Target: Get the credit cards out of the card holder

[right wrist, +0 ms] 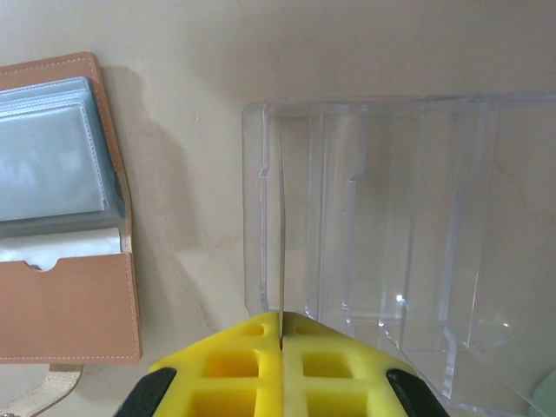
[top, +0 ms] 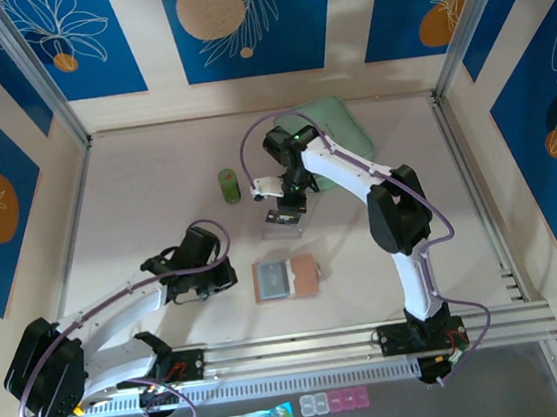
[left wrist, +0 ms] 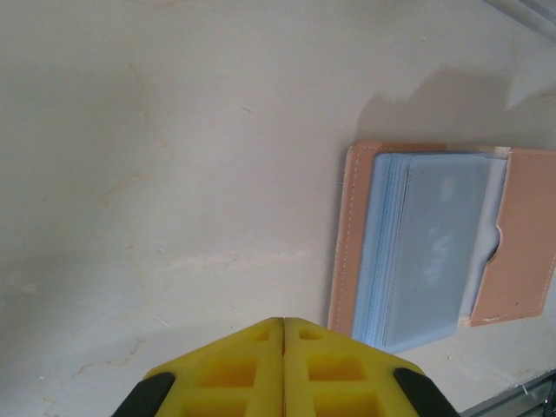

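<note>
Card holder: lies open and flat on the table (top: 147, 192), just below the middle of the overhead view (top: 304, 278), tan cover with grey-blue pockets on its left half.
Left gripper: its yellow fingers are pressed together with nothing between them in the left wrist view (left wrist: 284, 334); from above it sits just left of the card holder without touching it (top: 228, 276).
Left wrist view adds: the stacked grey-blue pockets and the tan flap with a curved notch, at the right of the frame (left wrist: 426, 252); faint white "VISA" lettering shows through the pockets.
Right gripper: clamped tight on a thin card (right wrist: 281, 226) seen edge-on, rising from the seam between its fingers (right wrist: 281, 326).
Card: is held upright above the clear box (right wrist: 400, 243).
Right wrist view adds: the box's ridged dividers, and the card holder at the left edge (right wrist: 69, 313), apart from the box.
Overhead view adds: the right gripper (top: 286, 206) directly over the clear box (top: 284, 230), which sits just above the card holder; a small green cylinder (top: 228, 186) to the upper left; a mint-green case (top: 340, 127) behind the arm.
</note>
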You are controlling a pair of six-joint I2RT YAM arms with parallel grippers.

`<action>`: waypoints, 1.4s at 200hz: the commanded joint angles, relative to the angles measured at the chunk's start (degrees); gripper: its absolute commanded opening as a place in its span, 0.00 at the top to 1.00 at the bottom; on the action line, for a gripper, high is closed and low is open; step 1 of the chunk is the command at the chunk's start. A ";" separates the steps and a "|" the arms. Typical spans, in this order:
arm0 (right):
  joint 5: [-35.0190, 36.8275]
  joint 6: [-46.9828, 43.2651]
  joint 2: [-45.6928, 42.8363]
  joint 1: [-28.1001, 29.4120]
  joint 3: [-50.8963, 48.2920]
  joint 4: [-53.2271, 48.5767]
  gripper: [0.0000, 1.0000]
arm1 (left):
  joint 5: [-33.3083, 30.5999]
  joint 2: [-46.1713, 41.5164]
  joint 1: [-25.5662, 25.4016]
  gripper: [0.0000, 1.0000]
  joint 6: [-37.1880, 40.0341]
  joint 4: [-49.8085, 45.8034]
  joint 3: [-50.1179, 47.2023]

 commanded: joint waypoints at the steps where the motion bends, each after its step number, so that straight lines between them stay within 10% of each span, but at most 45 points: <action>1: -2.24 -2.74 2.00 0.56 1.22 -1.96 1.00 | 1.31 -0.11 0.86 0.93 0.44 -0.53 -0.95; 280: -2.51 -1.69 -1.50 -0.24 -2.04 0.97 0.83 | 3.78 0.24 1.91 0.93 -0.37 2.32 -2.63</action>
